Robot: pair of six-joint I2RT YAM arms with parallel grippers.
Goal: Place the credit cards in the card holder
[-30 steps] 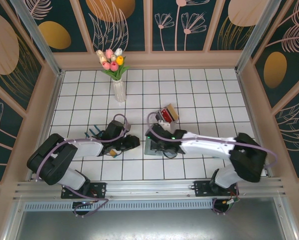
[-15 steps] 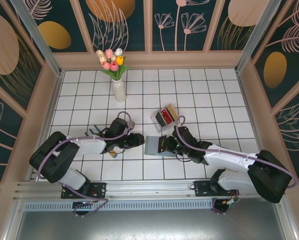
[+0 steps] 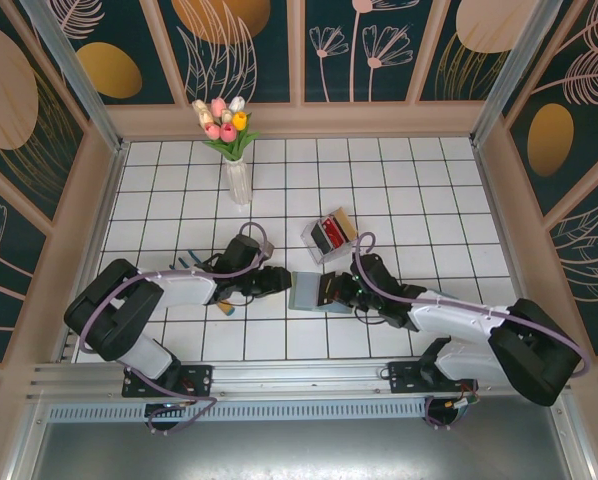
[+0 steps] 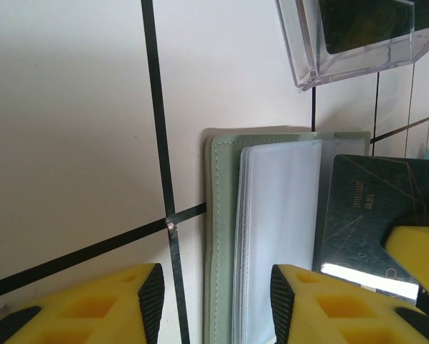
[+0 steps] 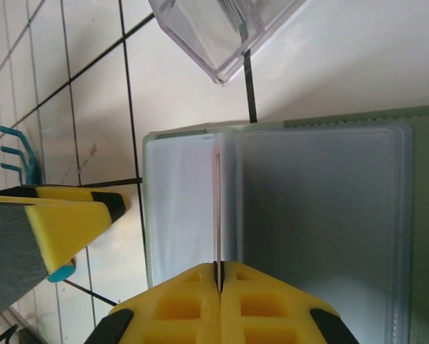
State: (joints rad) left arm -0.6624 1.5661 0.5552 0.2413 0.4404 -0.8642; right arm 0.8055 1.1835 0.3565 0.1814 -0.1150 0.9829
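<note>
The sage-green card holder (image 3: 305, 292) lies open on the tiles, its clear inner pockets (image 4: 275, 215) facing up. My right gripper (image 5: 219, 276) is shut on a dark card (image 4: 365, 208) with gold lines. The card stands on edge (image 5: 218, 208) over the holder's (image 5: 322, 215) fold. In the top view the right gripper (image 3: 335, 290) sits at the holder's right side. My left gripper (image 4: 216, 304) is open, its jaws straddling the holder's left edge (image 4: 220, 236). From above, the left gripper (image 3: 271, 281) is just left of the holder.
A clear plastic box (image 3: 329, 233) with red contents stands just behind the holder, close to both grippers. A teal comb-like piece (image 3: 187, 263) lies by the left arm. A vase of tulips (image 3: 236, 178) stands further back on the left.
The right arm has drawn back and folded, bringing the card upright over the holder. The left gripper has slid right, up to the holder's left edge.
</note>
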